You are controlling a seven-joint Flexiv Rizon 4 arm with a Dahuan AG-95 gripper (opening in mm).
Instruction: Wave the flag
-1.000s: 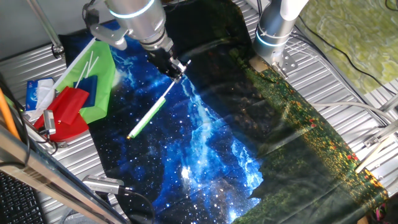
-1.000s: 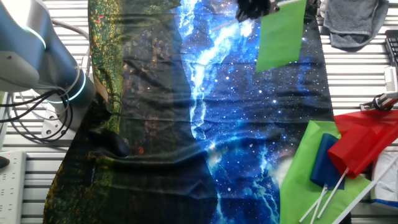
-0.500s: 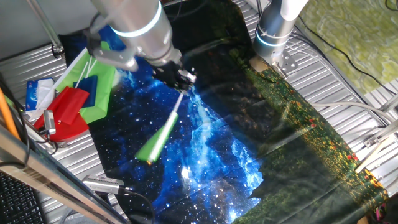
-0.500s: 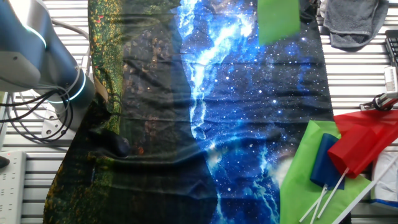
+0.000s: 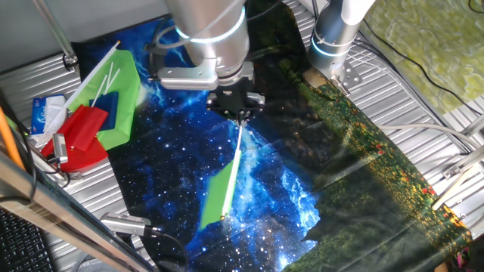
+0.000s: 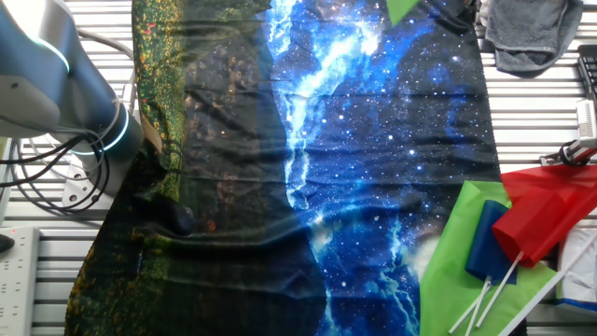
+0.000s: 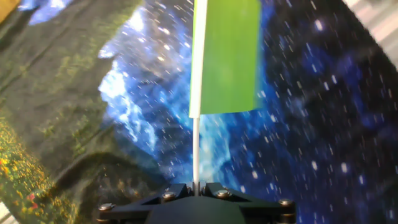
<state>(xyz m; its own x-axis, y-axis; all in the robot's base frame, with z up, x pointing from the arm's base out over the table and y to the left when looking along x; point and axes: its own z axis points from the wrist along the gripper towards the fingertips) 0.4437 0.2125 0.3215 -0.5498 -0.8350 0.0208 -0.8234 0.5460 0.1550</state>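
Note:
My gripper (image 5: 240, 115) is shut on the thin white stick of the small bright-green flag (image 5: 219, 190) and holds it in the air above the starry blue cloth. The stick runs down from the jaws and the green cloth hangs at its far end. In the hand view the gripper (image 7: 197, 185) clamps the stick at the bottom edge, and the flag (image 7: 229, 57) points away, up the frame. In the other fixed view only a corner of the flag (image 6: 403, 8) shows at the top edge.
A pile of other flags lies at the table's left: a larger green flag (image 5: 125, 91) with white sticks, a red flag (image 5: 82, 134) and a blue one (image 5: 106, 106). A second arm's base (image 5: 336, 38) stands at the back. A grey cloth (image 6: 532, 33) lies at a corner.
My gripper has swung to the right with the flag. The flag has turned from pointing down-left to hanging almost straight down, and has nearly left the other fixed view.

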